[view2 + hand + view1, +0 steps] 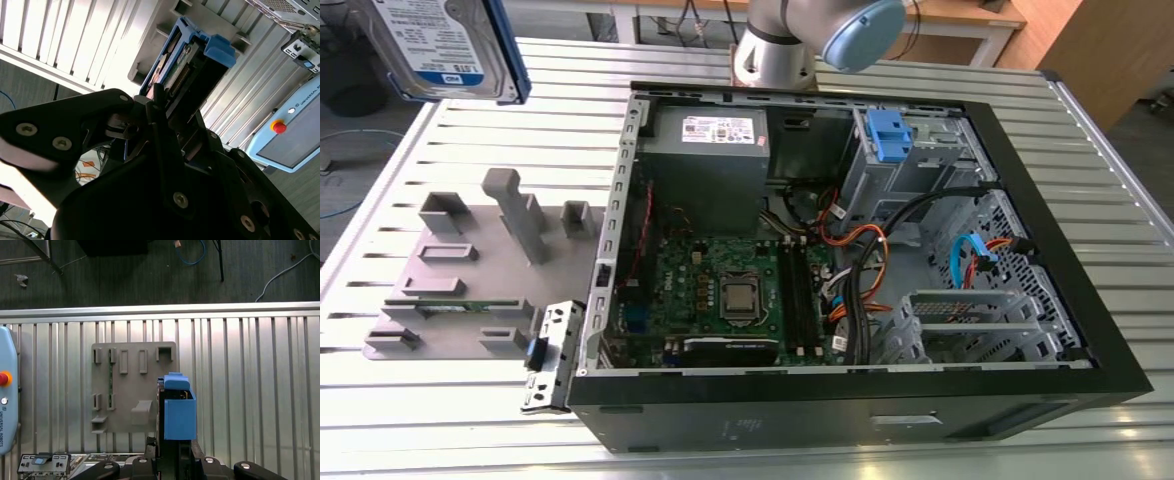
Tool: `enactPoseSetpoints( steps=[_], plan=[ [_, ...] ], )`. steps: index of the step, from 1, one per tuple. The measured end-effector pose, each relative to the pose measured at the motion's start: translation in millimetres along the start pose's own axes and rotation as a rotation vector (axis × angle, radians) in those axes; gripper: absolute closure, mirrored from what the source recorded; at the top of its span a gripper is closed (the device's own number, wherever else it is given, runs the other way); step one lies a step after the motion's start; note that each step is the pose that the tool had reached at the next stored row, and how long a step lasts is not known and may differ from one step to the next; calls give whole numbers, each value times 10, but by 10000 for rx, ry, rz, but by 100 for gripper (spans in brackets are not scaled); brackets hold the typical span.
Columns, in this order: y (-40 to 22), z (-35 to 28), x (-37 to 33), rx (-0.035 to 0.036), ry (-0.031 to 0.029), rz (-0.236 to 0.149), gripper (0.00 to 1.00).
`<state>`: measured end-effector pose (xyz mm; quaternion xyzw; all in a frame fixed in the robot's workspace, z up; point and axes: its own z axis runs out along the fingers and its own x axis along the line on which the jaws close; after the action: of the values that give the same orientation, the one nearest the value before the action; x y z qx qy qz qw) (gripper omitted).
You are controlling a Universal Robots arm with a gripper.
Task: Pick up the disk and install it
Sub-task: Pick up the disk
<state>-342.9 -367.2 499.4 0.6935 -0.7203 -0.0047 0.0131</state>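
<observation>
Blue-framed disk [179, 415] clenched in the hand [172, 445] above the grey fixture plate [132, 385]; carry step judged, alignment with the drive cage [934, 160] needed.

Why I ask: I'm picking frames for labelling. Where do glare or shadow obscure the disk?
In the exterior view the disk is evenly lit but cropped at the edge; in the second wrist view glare whitens the table and the gripper clamping the disk is near-black; the first wrist view is evenly lit, disk edge-on.
</observation>
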Motion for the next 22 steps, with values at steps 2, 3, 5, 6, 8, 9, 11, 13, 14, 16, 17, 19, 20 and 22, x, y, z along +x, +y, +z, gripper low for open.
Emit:
enactPoseSetpoints(
  steps=[2,3,5,6,8,9,11,13,14,16,17,19,20,22],
  plan=[
    [-7,-1,0,-1,1,-1,65],
    [-11,-1,0,-1,1,0,65],
    [-20,-1,-1,0,0,0,65],
    [-26,-1,-1,-1,0,-1,65],
    [-39,-1,-1,-1,0,0,65],
    [-46,-1,-2,0,0,0,65],
    [-64,-2,-2,0,0,0,65],
    [-83,-2,-3,0,0,0,65],
    [-95,-2,-4,0,0,1,65],
    [-125,-3,-5,0,0,0,65],
    [-139,-4,-5,0,0,0,65],
    [-166,-5,-6,-1,1,0,65],
    [-182,-5,-7,-1,0,0,65],
    [-210,-5,-8,-1,0,0,65]
  ],
)
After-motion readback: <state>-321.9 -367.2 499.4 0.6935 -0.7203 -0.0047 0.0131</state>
